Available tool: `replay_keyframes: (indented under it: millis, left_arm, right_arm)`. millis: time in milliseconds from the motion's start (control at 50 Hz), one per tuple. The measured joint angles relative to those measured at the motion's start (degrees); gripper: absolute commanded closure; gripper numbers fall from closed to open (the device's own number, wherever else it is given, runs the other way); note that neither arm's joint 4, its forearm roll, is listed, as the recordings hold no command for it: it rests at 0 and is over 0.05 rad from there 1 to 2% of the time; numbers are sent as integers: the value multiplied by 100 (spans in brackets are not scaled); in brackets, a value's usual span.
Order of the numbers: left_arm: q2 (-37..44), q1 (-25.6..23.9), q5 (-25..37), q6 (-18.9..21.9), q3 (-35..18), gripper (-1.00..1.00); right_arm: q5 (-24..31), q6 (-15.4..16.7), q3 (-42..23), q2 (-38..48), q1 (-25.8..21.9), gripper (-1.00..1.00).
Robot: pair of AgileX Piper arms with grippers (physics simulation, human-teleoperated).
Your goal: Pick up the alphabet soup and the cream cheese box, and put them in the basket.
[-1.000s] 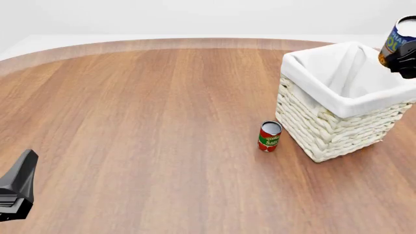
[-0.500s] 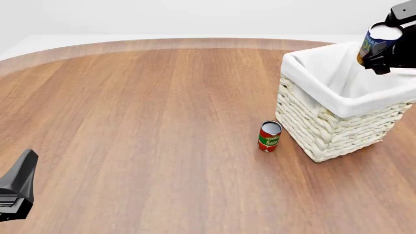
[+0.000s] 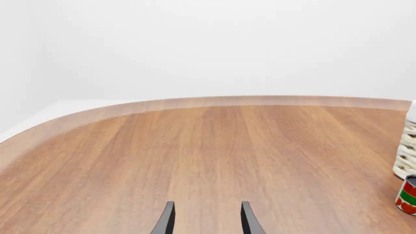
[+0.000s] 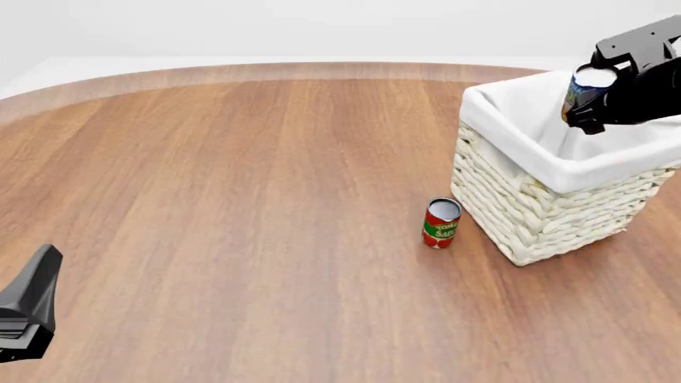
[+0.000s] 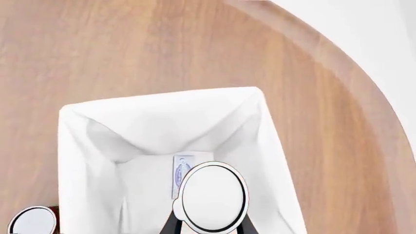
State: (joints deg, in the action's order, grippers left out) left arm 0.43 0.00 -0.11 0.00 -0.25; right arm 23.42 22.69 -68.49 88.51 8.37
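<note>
Tabletop (image 4: 234,199) of brown wood grain, rounded at its far edge, carries everything shown. Basket (image 4: 532,207) — square, woven, cream-white, with a white cloth liner over its rim — stands on the right side of the front view. Right claw (image 4: 596,100) hangs above the basket's open mouth, clamped on the soup can (image 4: 584,92), whose silver-white top faces the wrist camera (image 5: 213,197). Left claw (image 3: 204,219) sits low at the near left edge of the tabletop, its two dark fingers (image 3: 165,222) apart with nothing between them. Red-and-green can (image 4: 441,223) stands upright on the tabletop just beside the basket's near-left wall. Cream cheese box (image 5: 182,175) — small, blue and white — lies flat on the liner at the bottom of the basket, partly hidden behind the soup can.
</note>
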Motion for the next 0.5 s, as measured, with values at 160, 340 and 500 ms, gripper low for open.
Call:
replay_keyframes:
  millis: [160, 340, 500]
  left_arm:
    - [0, 0, 0, 0, 0, -100]
    - [0, 0, 0, 0, 0, -100]
    - [0, 0, 0, 0, 0, -100]
  right_arm:
    - [-63, 65, -124, 329, 43, 100]
    - [-99, 114, -224, 581, 70, 100]
    - [-132, 164, -157, 702, 34, 100]
